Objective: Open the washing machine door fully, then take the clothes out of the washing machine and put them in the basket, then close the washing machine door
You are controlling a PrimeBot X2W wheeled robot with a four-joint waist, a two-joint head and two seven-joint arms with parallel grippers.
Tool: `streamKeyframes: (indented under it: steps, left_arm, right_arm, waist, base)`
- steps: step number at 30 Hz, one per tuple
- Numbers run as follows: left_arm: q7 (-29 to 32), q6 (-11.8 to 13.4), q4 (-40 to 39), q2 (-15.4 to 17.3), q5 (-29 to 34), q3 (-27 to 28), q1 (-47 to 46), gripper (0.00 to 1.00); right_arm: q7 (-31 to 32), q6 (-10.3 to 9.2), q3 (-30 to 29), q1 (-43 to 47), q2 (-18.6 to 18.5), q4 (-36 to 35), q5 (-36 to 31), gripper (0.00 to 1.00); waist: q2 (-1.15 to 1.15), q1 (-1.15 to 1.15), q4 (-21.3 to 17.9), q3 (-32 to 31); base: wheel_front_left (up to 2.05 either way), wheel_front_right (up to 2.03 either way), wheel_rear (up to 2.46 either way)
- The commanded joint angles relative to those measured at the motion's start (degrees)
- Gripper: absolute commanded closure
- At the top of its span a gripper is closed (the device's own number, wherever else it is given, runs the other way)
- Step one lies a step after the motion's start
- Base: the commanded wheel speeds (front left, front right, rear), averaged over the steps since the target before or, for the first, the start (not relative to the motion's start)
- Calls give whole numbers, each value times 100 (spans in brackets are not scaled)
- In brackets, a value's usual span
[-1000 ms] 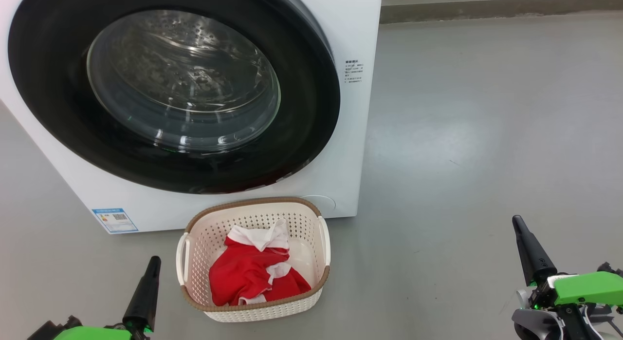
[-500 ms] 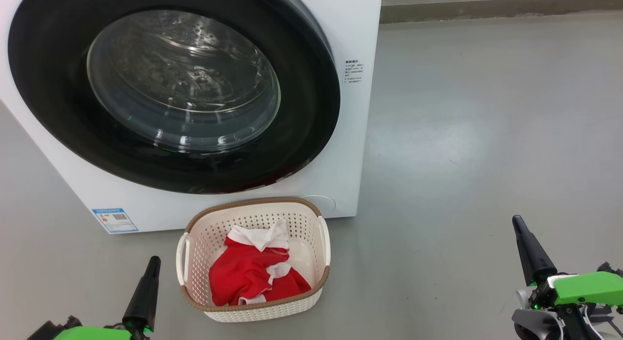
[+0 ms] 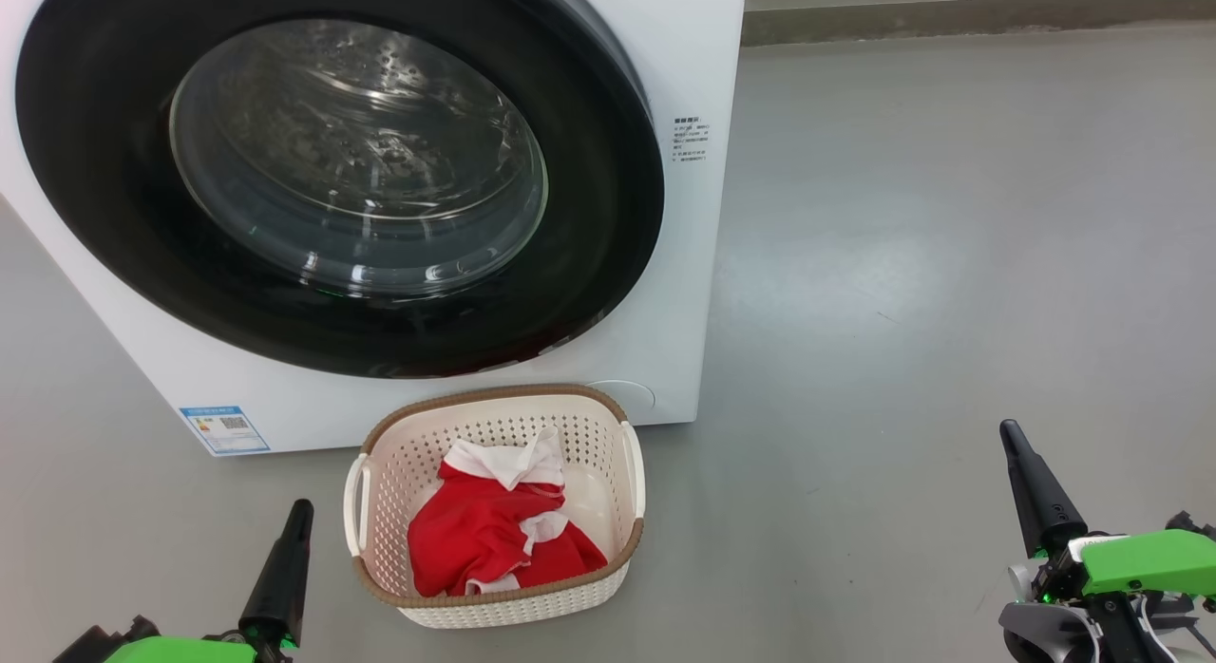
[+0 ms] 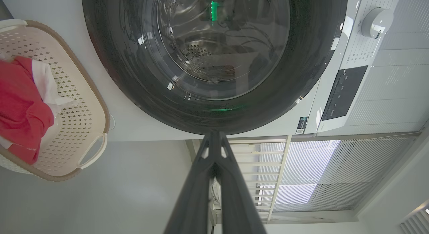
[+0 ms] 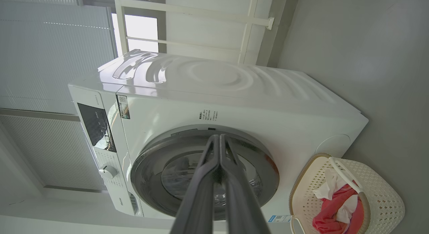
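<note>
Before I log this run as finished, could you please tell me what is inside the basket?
The basket holds the clothes: bunched red fabric with white trim. Some bare basket floor shows to their right in the head view; anything beneath the fabric is covered.

Grey floor (image 3: 950,264) under washing machine (image 3: 679,293) and basket (image 3: 494,394)

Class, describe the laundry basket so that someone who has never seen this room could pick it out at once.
Start at the big white washing machine with its round black-rimmed door shut. On the grey floor just in front of it, below the door, sits the basket. It is the oval cream perforated tub with a brown woven-look rim and white side handles, holding red clothes with white trim.
</note>
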Motion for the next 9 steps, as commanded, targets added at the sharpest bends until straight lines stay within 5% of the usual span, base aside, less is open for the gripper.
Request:
streamKeyframes:
  steps: [1,9]
  left_arm:
    - [36,-40,-115,46,-31,206,-222,100]
    - [38,-40,-115,44,-30,208,-222,100]
  right_arm:
    - [34,-3,130,-243,-87,-146,24,100]
    - [34,-3,130,-243,-87,-146,24,100]
  waist:
    - [0,0,0,0]
    - [0,0,0,0]
  base:
    - [0,0,0]
    - [0,0,0]
